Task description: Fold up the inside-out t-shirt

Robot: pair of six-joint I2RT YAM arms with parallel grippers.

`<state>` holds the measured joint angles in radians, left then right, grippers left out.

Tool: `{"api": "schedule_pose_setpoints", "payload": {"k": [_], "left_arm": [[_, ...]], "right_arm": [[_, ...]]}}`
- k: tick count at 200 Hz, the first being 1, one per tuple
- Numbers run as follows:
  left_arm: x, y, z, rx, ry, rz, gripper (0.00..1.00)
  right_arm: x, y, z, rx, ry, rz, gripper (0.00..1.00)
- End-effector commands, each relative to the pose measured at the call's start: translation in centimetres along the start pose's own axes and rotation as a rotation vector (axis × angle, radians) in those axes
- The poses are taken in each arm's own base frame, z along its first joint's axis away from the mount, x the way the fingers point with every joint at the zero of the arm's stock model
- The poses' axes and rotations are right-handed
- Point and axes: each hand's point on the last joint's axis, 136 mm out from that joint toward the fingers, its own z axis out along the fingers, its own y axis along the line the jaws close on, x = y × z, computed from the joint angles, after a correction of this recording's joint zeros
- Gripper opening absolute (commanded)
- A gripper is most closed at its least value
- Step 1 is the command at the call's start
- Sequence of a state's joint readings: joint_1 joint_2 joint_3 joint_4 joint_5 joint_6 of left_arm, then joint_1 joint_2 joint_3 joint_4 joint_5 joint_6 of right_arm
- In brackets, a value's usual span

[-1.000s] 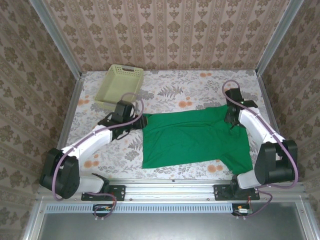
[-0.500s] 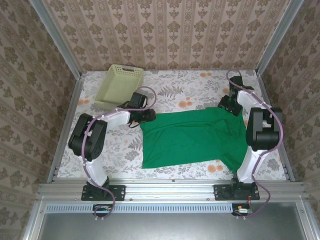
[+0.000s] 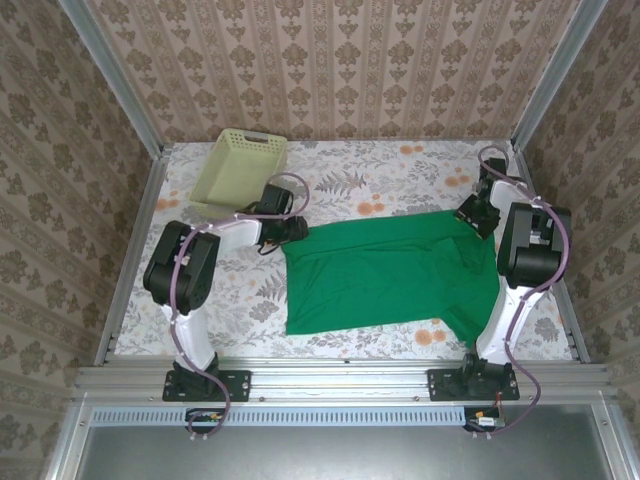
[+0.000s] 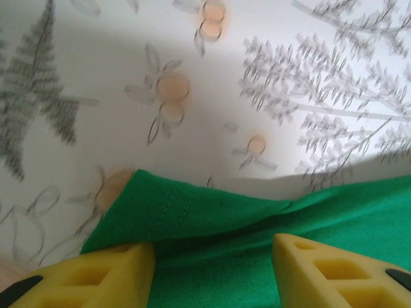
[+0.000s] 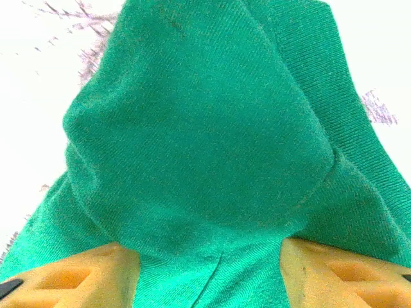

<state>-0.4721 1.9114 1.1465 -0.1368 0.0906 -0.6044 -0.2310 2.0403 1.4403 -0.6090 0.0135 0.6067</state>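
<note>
Cloth first: the shirt is plain bright green and lies spread flat on the table, right of centre, its long side running left to right and one sleeve reaching toward the near right corner. The left gripper sits at the shirt's far left corner and the right gripper at its far right corner, each arm bent back over its own side of the table. A pale lattice basket stands at the far left, well apart from the shirt and just beyond the left arm's wrist. Patterned wallpaper closes in three sides, and a metal rail runs along the near edge. From above, the wrists hide the cloth corners under them. The left wrist view fills that in: two yellow fingers stand apart with the shirt's corner lying between them, a line of stitching along its edge, the edge slightly raised and shadowing the floral print. The right wrist view shows its yellow fingers likewise apart, a rounded hump of green weave rising between them and covering most of the table beyond; neither pair is pressed together on the cloth
</note>
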Motion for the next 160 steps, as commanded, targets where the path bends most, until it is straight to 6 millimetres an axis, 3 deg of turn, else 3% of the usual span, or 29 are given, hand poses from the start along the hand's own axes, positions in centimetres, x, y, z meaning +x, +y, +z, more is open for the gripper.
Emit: {"api": "schedule_pose_setpoints", "payload": {"k": [1, 34, 42, 65, 89, 107, 122, 127, 138, 160], "left_arm": [[-1.7, 0.4, 1.7, -0.055, -0.005, 0.029, 0.54], [-5.6, -0.6, 3.3, -0.087, -0.049, 0.062, 0.54], [-7.3, 0.6, 3.5, -0.111, -0.067, 0.047, 0.54], [-10.4, 0.3, 3.8, -0.132, -0.102, 0.069, 0.54], [-13.9, -1.0, 1.9, -0.14, -0.161, 0.11, 0.55], [-15.7, -3.6, -1.2, -0.112, -0.192, 0.14, 0.56], [-16.0, -6.1, -4.3, -0.062, -0.219, 0.172, 0.6], [-15.0, -8.1, -5.1, -0.036, -0.216, 0.202, 0.61], [-13.8, -9.8, -7.1, -0.006, -0.213, 0.224, 0.62], [-9.8, -11.5, -9.8, 0.044, -0.182, 0.236, 0.64]], "right_arm": [[-2.0, 1.5, 0.9, -0.023, -0.024, 0.013, 0.61], [-4.3, 3.0, 1.7, -0.029, -0.042, 0.026, 0.61], [-4.9, 3.5, 1.9, -0.035, -0.046, 0.024, 0.61], [-6.8, 4.8, 1.8, -0.049, -0.068, 0.024, 0.61], [-8.5, 6.2, -0.1, -0.079, -0.093, 0.0, 0.62], [-8.8, 6.4, -3.0, -0.088, -0.12, -0.029, 0.69], [-8.2, 5.8, -5.7, -0.075, -0.128, -0.05, 0.74], [-7.9, 5.5, -6.5, -0.073, -0.135, -0.054, 0.75], [-6.9, 4.7, -8.2, -0.081, -0.151, -0.054, 0.77], [-3.6, 3.0, -10.6, -0.107, -0.159, -0.061, 0.79]]}}
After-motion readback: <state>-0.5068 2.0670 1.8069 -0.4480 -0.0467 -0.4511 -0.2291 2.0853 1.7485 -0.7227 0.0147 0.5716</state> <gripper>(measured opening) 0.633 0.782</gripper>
